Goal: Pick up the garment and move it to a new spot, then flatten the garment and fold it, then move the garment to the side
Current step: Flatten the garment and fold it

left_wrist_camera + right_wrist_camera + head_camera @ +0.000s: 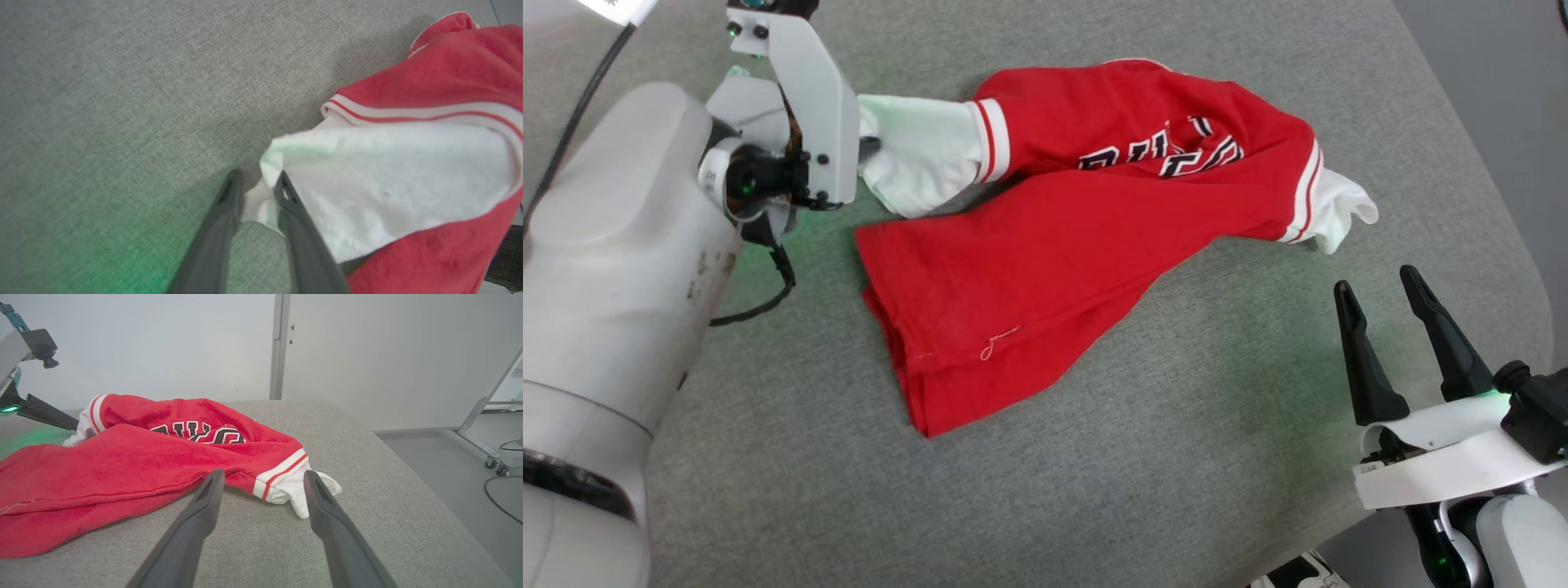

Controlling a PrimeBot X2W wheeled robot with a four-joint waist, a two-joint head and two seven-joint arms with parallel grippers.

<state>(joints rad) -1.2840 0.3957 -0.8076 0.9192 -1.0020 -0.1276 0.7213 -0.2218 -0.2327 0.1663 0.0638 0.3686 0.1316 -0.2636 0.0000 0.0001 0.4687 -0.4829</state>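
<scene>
The garment is a red jersey lying crumpled and partly doubled over on a grey padded surface, black-and-white lettering up, with a white sleeve at each end. My left gripper is at its left sleeve. In the left wrist view the two fingers of that gripper stand narrowed, a gap still between them, with the edge of the garment's white sleeve in that gap. My right gripper hovers open near the right sleeve, touching nothing. In the right wrist view its fingers frame the striped cuff of the garment.
The padded surface ends in a rounded edge at the right, with grey floor beyond. A metal frame on casters and a cable are on that floor. A pale wall stands behind the surface.
</scene>
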